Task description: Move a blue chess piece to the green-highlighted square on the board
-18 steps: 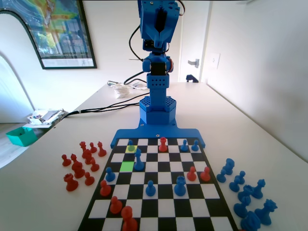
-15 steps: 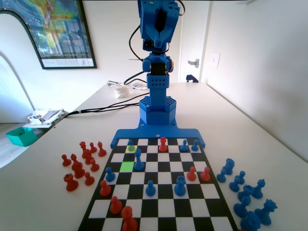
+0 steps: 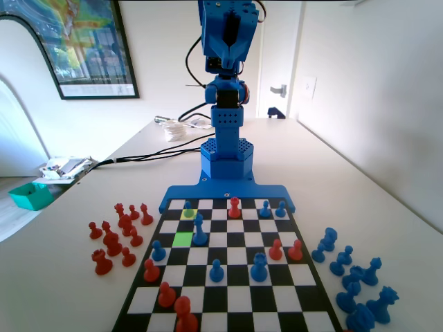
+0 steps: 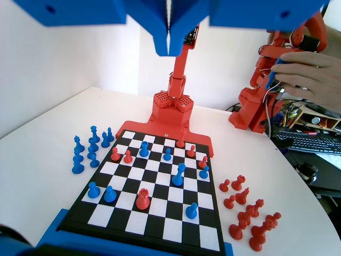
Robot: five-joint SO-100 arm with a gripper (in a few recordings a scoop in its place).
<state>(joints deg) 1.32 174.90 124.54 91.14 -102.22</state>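
In the fixed view, the green-highlighted square (image 3: 183,239) lies near the left edge of the board (image 3: 228,290), empty. The blue chess piece (image 3: 188,209) stands on the yellow square just beyond, by the far-left corner. High above, the end effector (image 4: 169,45) is clenched, empty.

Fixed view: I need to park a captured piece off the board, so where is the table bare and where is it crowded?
Bare table lies left of the board, nearer than the red pieces, and right of the blue pieces toward the wall. Beside the board both clusters crowd the table. The green-highlighted square is free, with a tall blue piece on the next square.
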